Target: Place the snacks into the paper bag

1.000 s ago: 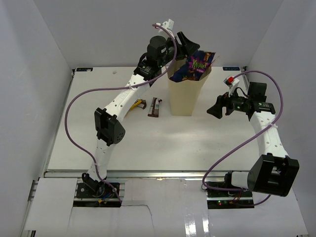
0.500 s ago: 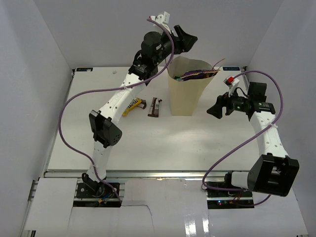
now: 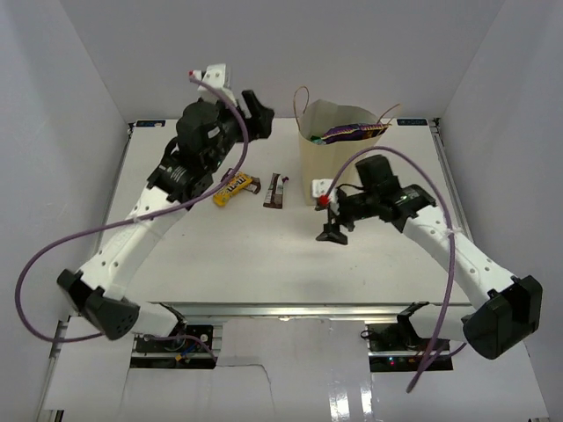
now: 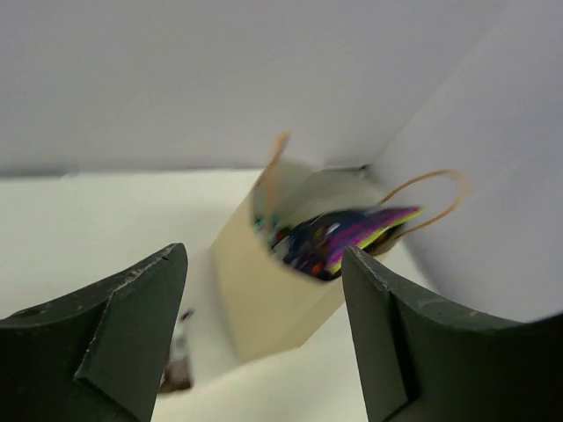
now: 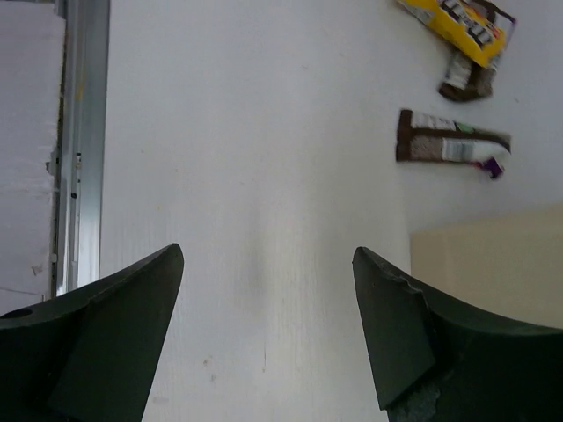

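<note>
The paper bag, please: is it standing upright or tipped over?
Upright: the paper bag stands on its base, mouth facing up, with a purple snack bag lying across its opening.

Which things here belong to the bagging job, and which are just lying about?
Job: paper bag; purple bag in its mouth; yellow packet; brown bar.
Just there: table; rail.

Matt paper bag (image 3: 330, 171), glossy packet (image 3: 352, 132)
</note>
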### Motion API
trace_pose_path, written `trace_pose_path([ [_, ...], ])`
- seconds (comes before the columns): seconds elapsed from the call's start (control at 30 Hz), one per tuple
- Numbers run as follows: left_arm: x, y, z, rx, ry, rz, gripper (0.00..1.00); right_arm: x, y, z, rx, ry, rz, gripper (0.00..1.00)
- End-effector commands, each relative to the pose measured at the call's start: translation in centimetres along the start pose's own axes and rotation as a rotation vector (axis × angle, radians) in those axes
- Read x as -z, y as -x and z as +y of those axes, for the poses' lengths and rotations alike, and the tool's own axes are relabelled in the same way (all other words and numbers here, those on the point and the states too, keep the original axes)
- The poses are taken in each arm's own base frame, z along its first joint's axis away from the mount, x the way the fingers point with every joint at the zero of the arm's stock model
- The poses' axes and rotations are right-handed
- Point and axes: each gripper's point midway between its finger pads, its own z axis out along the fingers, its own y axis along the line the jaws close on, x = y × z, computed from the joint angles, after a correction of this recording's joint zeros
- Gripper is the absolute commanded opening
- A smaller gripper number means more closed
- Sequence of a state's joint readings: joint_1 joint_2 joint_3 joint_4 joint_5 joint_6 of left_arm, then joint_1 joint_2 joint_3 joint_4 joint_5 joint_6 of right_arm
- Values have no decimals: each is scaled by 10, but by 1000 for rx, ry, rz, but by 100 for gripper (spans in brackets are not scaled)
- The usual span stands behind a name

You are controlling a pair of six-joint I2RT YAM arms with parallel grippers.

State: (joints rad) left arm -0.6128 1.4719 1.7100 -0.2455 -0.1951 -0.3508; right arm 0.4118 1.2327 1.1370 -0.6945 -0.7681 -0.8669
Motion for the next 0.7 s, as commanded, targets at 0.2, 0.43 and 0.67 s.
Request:
trace_pose_path([
  [0.2, 156, -126, 142, 158, 505, 244, 85, -137, 26, -72, -178, -449, 219, 82],
  [0.43, 237, -133, 160, 332, 590, 176, 85, -187, 19, -118, -527, -751, 149, 97],
  [0.67, 250, -147, 153, 393, 549, 215, 94, -218, -13, -150, -703, -926, 136, 97],
])
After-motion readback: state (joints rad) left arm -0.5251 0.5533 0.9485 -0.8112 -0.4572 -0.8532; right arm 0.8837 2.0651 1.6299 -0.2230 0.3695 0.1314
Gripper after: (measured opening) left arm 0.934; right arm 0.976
